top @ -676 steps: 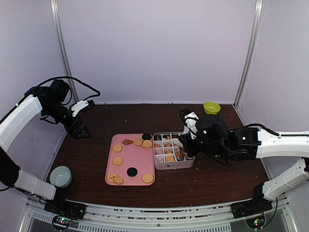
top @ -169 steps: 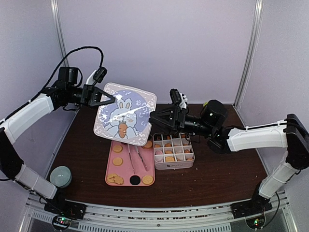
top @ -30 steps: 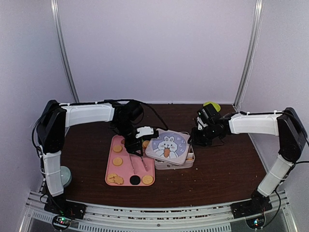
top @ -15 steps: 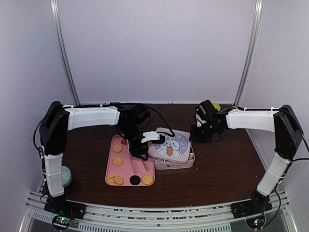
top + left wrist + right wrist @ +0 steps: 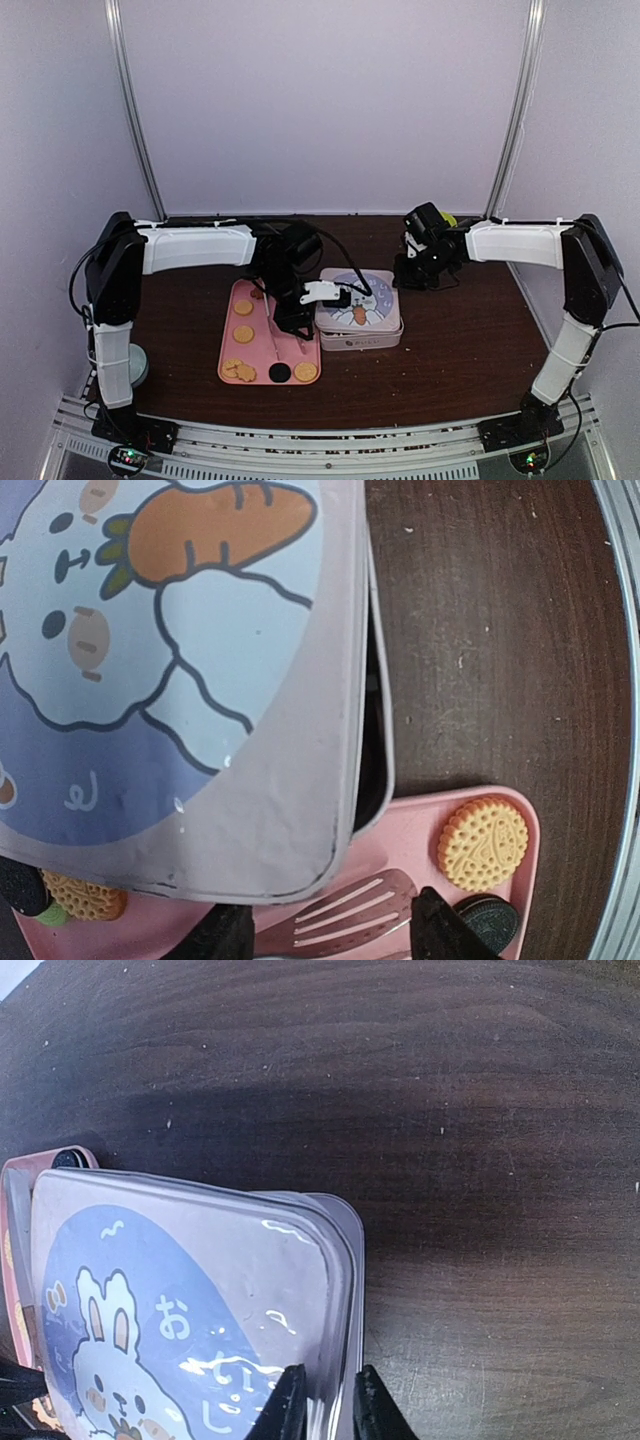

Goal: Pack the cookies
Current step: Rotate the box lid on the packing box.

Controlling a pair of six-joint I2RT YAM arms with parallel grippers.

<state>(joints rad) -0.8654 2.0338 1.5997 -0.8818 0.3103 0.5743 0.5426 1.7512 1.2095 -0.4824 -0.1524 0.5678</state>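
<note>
Golden cookies (image 5: 243, 334) and a dark one (image 5: 280, 373) lie on the pink tray (image 5: 232, 350). The white box (image 5: 360, 340) stands right of the tray, and its rabbit-print lid (image 5: 358, 300) sits askew on top, hiding whatever is inside. My left gripper (image 5: 300, 310) sits at the lid's left edge. In the left wrist view the left gripper (image 5: 335, 930) is open, with the lid (image 5: 180, 680) just ahead of it and a round cookie (image 5: 483, 842) to the right. My right gripper (image 5: 328, 1400) is at the far right corner, its jaws pinching the lid's rim (image 5: 345, 1290).
Metal tongs (image 5: 285, 340) lie on the tray, under my left gripper. A green bowl (image 5: 445, 218) stands at the back right, behind the right arm. A pale green cup (image 5: 128, 362) is at the table's left edge.
The lid has turned straighter on the box but is not yet flat. My left gripper slid right and down along its left edge, and the left jaws narrowed a lot, the right ones a little.
</note>
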